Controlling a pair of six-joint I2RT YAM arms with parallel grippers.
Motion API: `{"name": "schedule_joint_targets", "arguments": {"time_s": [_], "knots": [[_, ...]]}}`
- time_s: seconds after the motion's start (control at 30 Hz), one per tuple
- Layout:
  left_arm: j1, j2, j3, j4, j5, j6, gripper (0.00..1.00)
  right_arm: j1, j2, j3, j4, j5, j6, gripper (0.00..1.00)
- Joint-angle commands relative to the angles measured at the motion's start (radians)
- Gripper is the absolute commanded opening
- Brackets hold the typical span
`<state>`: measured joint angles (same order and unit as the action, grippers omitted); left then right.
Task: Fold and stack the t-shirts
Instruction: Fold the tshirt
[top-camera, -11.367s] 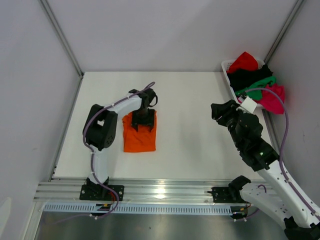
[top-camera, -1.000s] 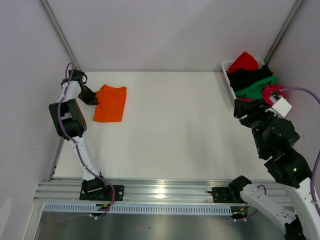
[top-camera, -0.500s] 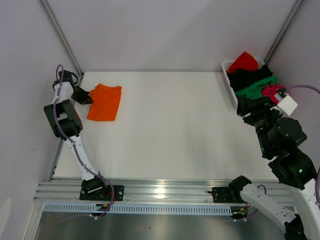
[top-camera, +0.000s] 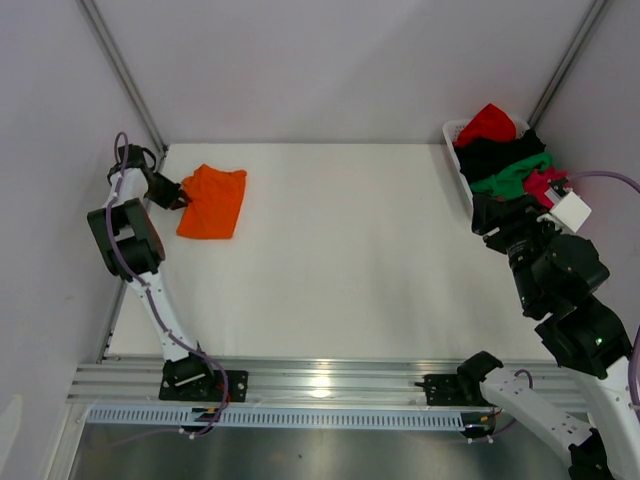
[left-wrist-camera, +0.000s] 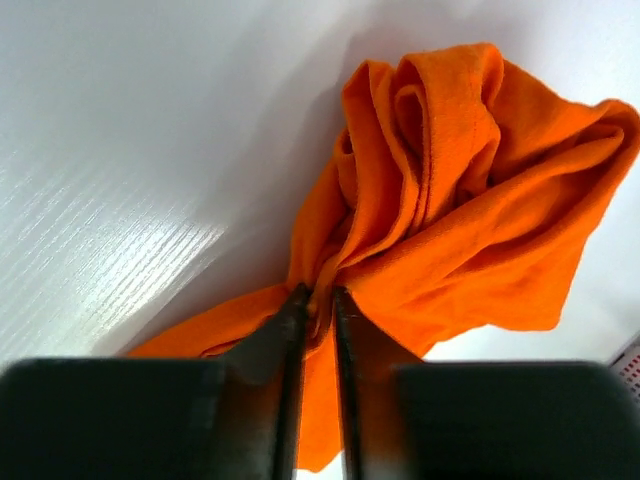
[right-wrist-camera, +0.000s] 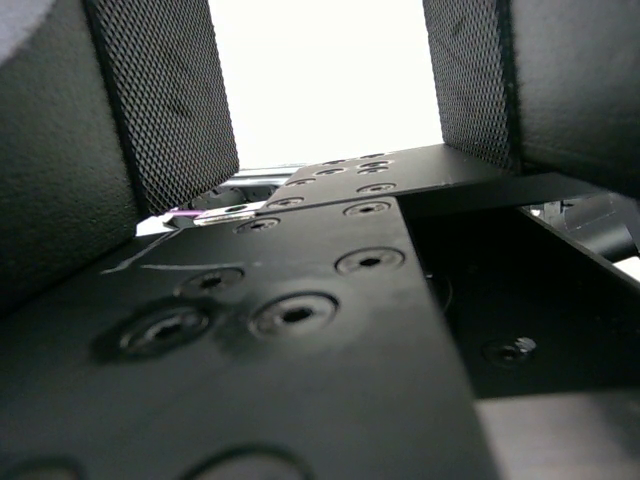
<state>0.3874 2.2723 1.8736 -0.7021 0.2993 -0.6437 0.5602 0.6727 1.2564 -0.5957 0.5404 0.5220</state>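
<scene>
At far left corner of tabletop (top-camera: 350, 250), orange t-shirt (top-camera: 212, 202) lay folded, bit bunched. Left tool (top-camera: 172, 194) was pinched tight on its edge. Shirt had been dragged there from nearer middle, so first fold looked done and put aside. Right tool (top-camera: 488, 214) had moved up beside basket (top-camera: 452, 131), fingers wide apart, holding nothing. Other t-shirts (top-camera: 500, 155) waited inside, probably next.
</scene>
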Motion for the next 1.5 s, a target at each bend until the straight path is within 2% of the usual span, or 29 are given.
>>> {"name": "schedule_joint_targets", "arguments": {"time_s": [0.0, 0.07, 0.1, 0.27, 0.4, 0.5, 0.6, 0.7, 0.73, 1.0, 1.47], "knots": [[-0.005, -0.109, -0.004, 0.032, 0.032, 0.001, 0.25, -0.002, -0.019, -0.017, 0.002, -0.003, -0.010, 0.57], [-0.008, -0.134, -0.025, 0.027, 0.023, 0.006, 0.32, -0.003, -0.030, -0.028, -0.001, 0.001, -0.011, 0.57], [-0.012, -0.161, -0.030, 0.024, 0.005, 0.007, 0.39, -0.003, -0.036, -0.037, 0.000, 0.004, -0.011, 0.57], [-0.021, -0.238, -0.073, 0.009, -0.051, 0.015, 0.48, -0.002, -0.067, -0.066, -0.001, 0.016, -0.020, 0.57], [-0.021, -0.289, -0.085, -0.016, -0.071, 0.015, 0.49, -0.003, -0.091, -0.089, -0.009, 0.030, -0.031, 0.57], [-0.025, -0.344, -0.148, 0.015, -0.065, 0.006, 0.49, -0.003, -0.111, -0.104, -0.010, 0.039, -0.033, 0.57], [-0.062, -0.361, -0.172, 0.027, -0.083, 0.024, 0.49, -0.003, -0.124, -0.121, 0.000, 0.041, -0.033, 0.57], [-0.122, -0.309, -0.127, -0.002, -0.106, 0.047, 0.48, -0.003, -0.127, -0.126, 0.008, 0.036, -0.034, 0.57], [-0.143, -0.286, -0.070, -0.013, -0.106, 0.053, 0.48, -0.003, -0.125, -0.124, 0.007, 0.032, -0.034, 0.57], [-0.173, -0.059, 0.214, -0.160, -0.138, 0.124, 0.47, -0.002, -0.144, -0.103, -0.010, 0.044, -0.031, 0.57], [-0.170, 0.078, 0.324, -0.254, -0.178, 0.159, 0.47, -0.003, -0.098, -0.083, 0.039, 0.039, -0.036, 0.57]]}}
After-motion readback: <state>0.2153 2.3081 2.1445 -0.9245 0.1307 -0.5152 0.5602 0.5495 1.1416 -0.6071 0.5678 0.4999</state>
